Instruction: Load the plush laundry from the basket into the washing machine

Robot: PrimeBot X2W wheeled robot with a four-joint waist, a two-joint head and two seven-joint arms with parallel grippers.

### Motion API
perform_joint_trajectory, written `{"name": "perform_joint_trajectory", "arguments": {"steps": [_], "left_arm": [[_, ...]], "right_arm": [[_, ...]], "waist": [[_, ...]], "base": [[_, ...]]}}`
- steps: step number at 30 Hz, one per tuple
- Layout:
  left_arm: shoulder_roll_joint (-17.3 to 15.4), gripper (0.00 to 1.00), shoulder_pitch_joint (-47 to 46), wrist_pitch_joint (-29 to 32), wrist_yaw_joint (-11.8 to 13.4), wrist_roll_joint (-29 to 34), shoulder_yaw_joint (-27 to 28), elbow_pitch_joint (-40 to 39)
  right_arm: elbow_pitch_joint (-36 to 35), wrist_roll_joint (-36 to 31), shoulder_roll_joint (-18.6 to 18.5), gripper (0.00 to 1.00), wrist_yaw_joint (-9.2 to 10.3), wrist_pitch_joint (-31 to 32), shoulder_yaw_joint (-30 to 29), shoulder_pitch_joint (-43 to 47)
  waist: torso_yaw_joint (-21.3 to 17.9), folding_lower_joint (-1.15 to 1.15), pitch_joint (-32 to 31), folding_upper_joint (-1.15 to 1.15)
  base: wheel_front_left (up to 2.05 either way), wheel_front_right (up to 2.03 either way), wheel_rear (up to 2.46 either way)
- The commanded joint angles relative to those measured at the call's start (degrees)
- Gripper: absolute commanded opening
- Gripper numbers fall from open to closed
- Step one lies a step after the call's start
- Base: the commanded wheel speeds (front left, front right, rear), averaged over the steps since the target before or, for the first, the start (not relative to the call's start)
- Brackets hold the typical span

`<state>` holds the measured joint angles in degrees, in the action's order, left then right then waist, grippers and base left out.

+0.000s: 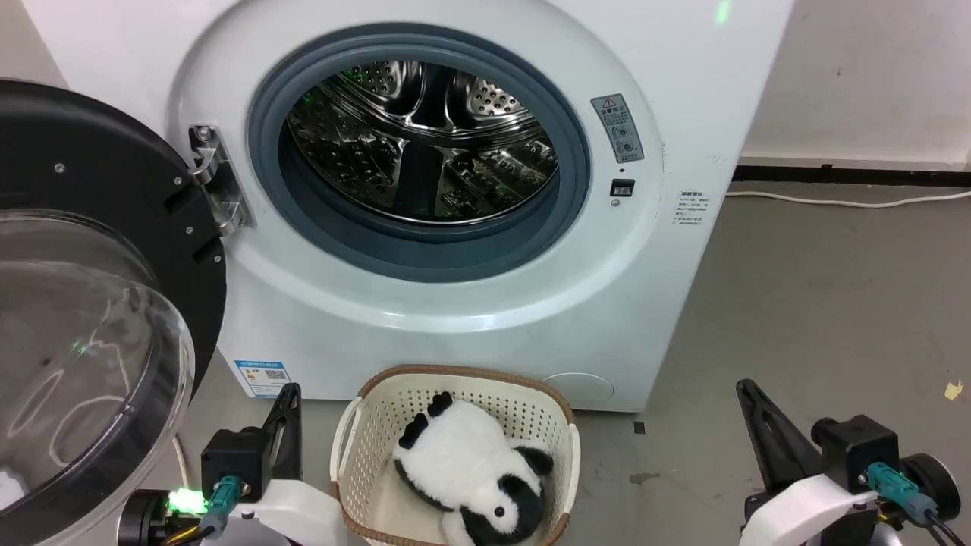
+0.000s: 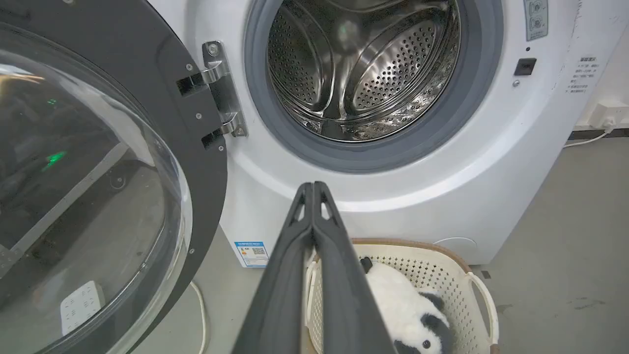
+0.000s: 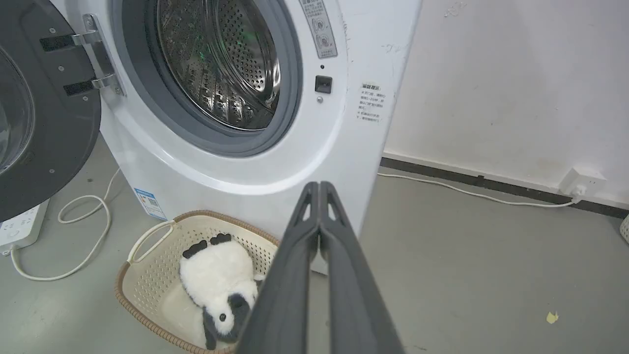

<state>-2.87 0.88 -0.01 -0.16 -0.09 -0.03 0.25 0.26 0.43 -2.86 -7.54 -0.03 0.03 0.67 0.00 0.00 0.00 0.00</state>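
Observation:
The black-and-white panda plush (image 1: 470, 474) (image 2: 410, 314) (image 3: 216, 282) lies inside the cream basket (image 1: 356, 432) (image 2: 462, 268) (image 3: 147, 275), which stands on the floor in front of the white washing machine (image 1: 470, 303) (image 2: 442, 187) (image 3: 275, 162). The washer's steel drum (image 1: 421, 144) looks empty, and its door (image 1: 83, 303) hangs swung open to the left. My left gripper (image 1: 290, 390) (image 2: 313, 186) is shut and empty, just left of the basket. My right gripper (image 1: 743, 387) (image 3: 319, 185) is shut and empty, off to the basket's right.
A white power strip (image 3: 19, 228) with a looped cord (image 3: 88, 236) lies on the floor under the open door. A second cable (image 1: 842, 201) runs along the wall to a socket (image 3: 580, 184). Grey floor spreads to the right of the washer.

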Motion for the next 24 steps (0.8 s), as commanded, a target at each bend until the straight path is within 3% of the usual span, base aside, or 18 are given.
{"name": "perform_joint_trajectory", "arguments": {"steps": [1,24], "left_arm": [[0.0,0.00,-0.9,0.0,0.2,0.1,0.0,-0.2],[0.0,0.00,-0.9,0.0,0.2,0.1,0.0,-0.2]], "right_arm": [[-0.3,-0.4,0.0,0.00,0.05,0.0,0.0,-0.7],[-0.3,-0.4,0.0,0.00,0.05,0.0,0.0,-0.7]], "waist": [[0.0,0.00,0.0,0.00],[0.0,0.00,0.0,0.00]], "base": [[0.00,0.00,0.00],[0.00,0.00,0.00]]}}
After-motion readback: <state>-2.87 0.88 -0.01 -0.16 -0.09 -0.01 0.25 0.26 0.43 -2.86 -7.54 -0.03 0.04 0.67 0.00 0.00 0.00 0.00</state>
